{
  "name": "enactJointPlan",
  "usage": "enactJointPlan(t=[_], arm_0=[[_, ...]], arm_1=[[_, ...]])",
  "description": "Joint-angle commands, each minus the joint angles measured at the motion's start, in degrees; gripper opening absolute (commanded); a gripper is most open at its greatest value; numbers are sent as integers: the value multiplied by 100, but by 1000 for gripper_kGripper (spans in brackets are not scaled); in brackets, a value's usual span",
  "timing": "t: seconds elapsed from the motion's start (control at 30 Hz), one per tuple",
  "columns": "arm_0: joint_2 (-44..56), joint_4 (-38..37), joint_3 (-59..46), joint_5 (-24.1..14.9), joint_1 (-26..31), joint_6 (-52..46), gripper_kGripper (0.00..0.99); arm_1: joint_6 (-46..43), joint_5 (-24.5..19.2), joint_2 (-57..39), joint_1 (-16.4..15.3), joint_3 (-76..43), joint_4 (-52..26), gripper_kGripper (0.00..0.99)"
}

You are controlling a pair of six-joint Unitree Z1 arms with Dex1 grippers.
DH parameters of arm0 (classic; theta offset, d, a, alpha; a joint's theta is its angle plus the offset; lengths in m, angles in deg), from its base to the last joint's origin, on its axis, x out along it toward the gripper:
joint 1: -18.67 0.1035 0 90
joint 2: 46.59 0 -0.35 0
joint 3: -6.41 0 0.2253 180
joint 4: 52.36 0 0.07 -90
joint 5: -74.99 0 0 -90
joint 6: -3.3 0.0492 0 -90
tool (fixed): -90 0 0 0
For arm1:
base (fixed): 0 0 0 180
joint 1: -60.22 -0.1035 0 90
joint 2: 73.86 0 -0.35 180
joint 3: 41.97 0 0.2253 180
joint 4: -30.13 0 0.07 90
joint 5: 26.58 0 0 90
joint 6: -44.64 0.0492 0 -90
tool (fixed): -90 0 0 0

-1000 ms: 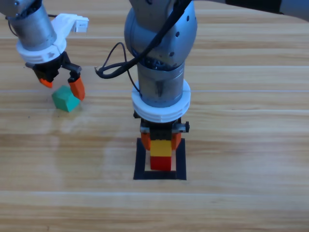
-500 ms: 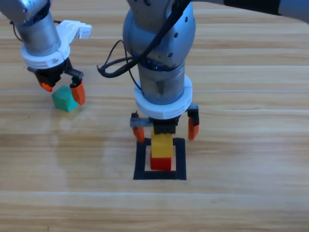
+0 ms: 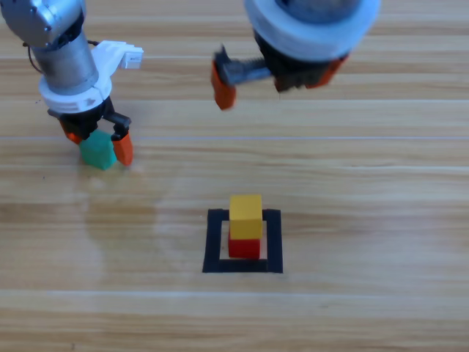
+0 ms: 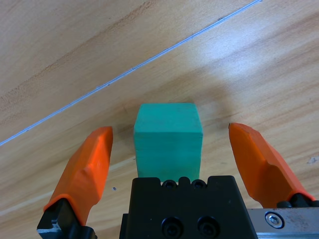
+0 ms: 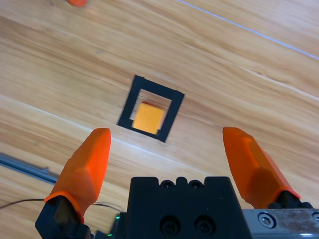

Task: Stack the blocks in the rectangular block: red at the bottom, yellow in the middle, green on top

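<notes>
- Stack status: yellow (image 3: 245,207) is sitting squarely on red (image 3: 245,248), and both are standing inside the rectangular block (image 3: 212,242) on the table (image 3: 366,220). Two of three tiers are looking done.
- Green (image 3: 96,151) is lying on bare wood, well apart from the outline, toward the table's left; it is not yet lifted, judging from the left wrist view, where green (image 4: 168,141) is resting flat on the wood.
- Left gripper (image 3: 99,144) is straddling green, jaws spread wide with a clear gap on either side of the cube; nothing is being held. In its own view the left gripper (image 4: 169,149) is showing the cube centred between the two orange jaws.
- Right gripper (image 3: 275,77) is hanging high above the table, far side of the stack, jaws spread wide and empty. The right wrist view is looking down on yellow (image 5: 149,117) inside the rectangular block (image 5: 172,112), well below the right gripper (image 5: 167,154).
- Remaining, as judged: closing on green, carrying it over, setting it on yellow.
- Writing: no brand, label or readable text is showing on the cubes, the tape or the arms.
</notes>
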Motion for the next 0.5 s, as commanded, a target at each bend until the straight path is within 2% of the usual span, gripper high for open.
enactJointPlan(t=[0.03, 0.07, 0.13, 0.23, 0.3, 0.4, 0.5], arm_0=[[-335, -188, -171, -75, 14, -45, 990], [-344, -214, -198, -75, 23, -45, 990], [-371, -232, -189, -66, 50, -36, 966], [-502, -232, -110, -57, 50, -53, 750], [-555, -232, -83, -75, 58, -53, 529], [-546, -232, -83, -119, 102, -45, 350], [-529, -197, -83, -145, 111, -62, 144]], arm_1=[[-1582, 2298, -3254, 1262, -6241, -5631, 990], [-1872, 2509, -3500, 1464, -6575, -5745, 990], [-2733, 2535, -3913, 1763, -7058, -5728, 990], [-4007, 2377, -4317, 1868, -7788, -5886, 990], [-3955, 2324, -4414, 1868, -8113, -6053, 990], [-4333, 2368, -4115, 1868, -7586, -5156, 990], [-4667, 2527, -3939, 1868, -7542, -4954, 990]])
